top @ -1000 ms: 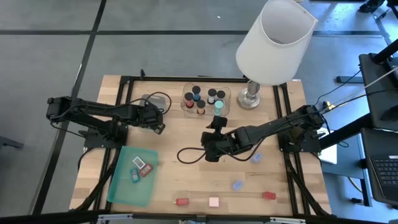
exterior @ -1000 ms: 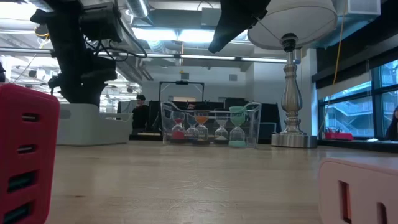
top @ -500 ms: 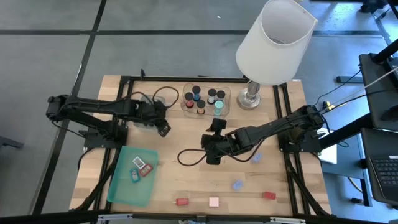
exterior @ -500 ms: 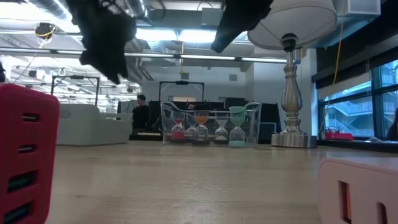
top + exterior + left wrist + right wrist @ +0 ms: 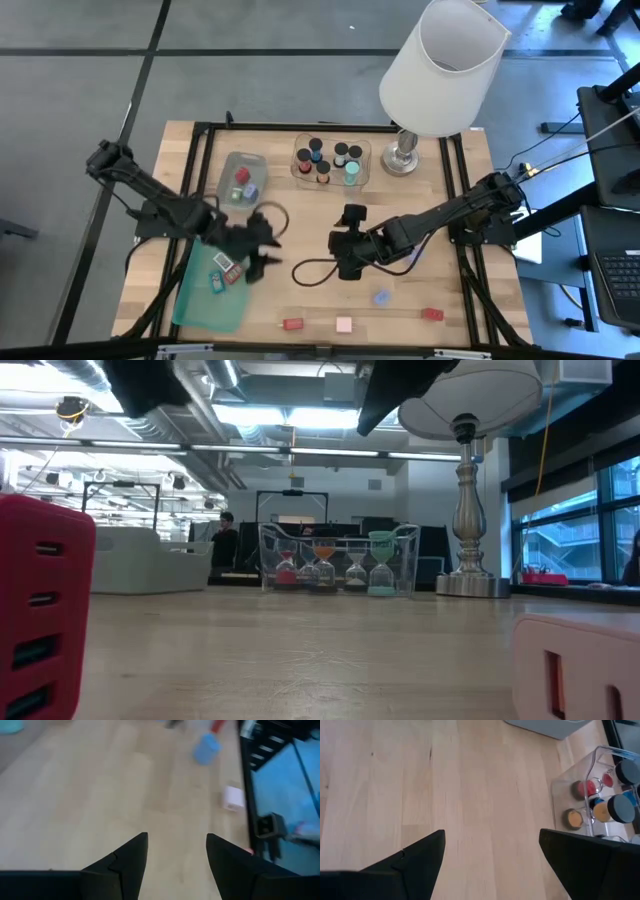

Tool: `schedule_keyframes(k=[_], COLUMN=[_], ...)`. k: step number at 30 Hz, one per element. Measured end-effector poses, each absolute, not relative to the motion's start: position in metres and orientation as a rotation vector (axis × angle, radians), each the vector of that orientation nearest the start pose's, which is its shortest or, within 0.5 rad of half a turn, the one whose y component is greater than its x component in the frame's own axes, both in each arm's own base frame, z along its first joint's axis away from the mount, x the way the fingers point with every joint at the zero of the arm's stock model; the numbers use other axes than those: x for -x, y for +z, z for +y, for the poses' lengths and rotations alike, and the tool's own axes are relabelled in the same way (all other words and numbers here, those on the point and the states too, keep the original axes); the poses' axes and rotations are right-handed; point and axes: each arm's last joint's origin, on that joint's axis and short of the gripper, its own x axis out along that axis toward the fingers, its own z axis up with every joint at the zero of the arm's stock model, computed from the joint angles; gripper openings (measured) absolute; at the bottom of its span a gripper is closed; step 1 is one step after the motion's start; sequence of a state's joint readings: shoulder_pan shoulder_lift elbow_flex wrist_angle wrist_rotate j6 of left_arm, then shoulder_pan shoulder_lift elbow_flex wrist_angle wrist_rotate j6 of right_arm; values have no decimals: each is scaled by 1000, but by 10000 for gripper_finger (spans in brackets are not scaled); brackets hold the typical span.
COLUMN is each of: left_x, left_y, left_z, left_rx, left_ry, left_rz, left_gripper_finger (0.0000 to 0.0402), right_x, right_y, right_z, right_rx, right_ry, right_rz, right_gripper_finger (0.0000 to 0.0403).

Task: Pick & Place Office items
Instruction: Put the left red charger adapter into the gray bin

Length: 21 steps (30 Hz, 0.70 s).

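Note:
My left gripper point(image 5: 254, 262) hangs open over bare wood at the right edge of the flat green lid point(image 5: 205, 295); nothing is between its fingers point(image 5: 131, 857). My right gripper point(image 5: 340, 258) hangs open over the middle of the table, holding nothing. Office items lie loose near the front edge: a red block point(image 5: 292, 324), a pink block point(image 5: 344, 324), a blue piece point(image 5: 381, 297) and another red one point(image 5: 432, 314). Three small items point(image 5: 225, 266) lie on the lid. Sand timers with coloured sand stand in a clear tray point(image 5: 330, 160).
A grey tray point(image 5: 240, 180) at the far left holds a red and a blue piece. The big lamp point(image 5: 440, 70) stands at the far right on its metal foot point(image 5: 402, 158). A black cable point(image 5: 305, 270) loops across the middle. Bare wood lies between the grippers.
My left gripper has swung away from the far-left grey tray toward the near edge, rising and turning as it went, and now hangs beside the green lid. The tray with its red and blue pieces is uncovered. My right gripper has drifted slightly toward the near edge.

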State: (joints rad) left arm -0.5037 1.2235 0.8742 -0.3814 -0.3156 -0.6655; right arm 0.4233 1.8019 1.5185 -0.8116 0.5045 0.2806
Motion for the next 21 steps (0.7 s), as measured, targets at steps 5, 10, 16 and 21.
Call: schedule_keyframes(k=[5,10,16,21], left_x=[-226,-235,-248,-255], left_y=[248,230,207,186], left_z=[-152,-178,-208,-225], left_rx=[276,281,317,248], left_ry=[-36,-92,-192,-230], left_rz=[661,643,597,550], left_gripper_finger=[212,234,257,267], right_x=[-347,-348,-350,-350], right_y=[267,267,267,266], right_z=[143,142,137,138], right_rx=[208,224,152,45], right_ry=[-217,-210,-220,-214], right_rz=[945,948,956,969], right_gripper_finger=[325,325,325,325])
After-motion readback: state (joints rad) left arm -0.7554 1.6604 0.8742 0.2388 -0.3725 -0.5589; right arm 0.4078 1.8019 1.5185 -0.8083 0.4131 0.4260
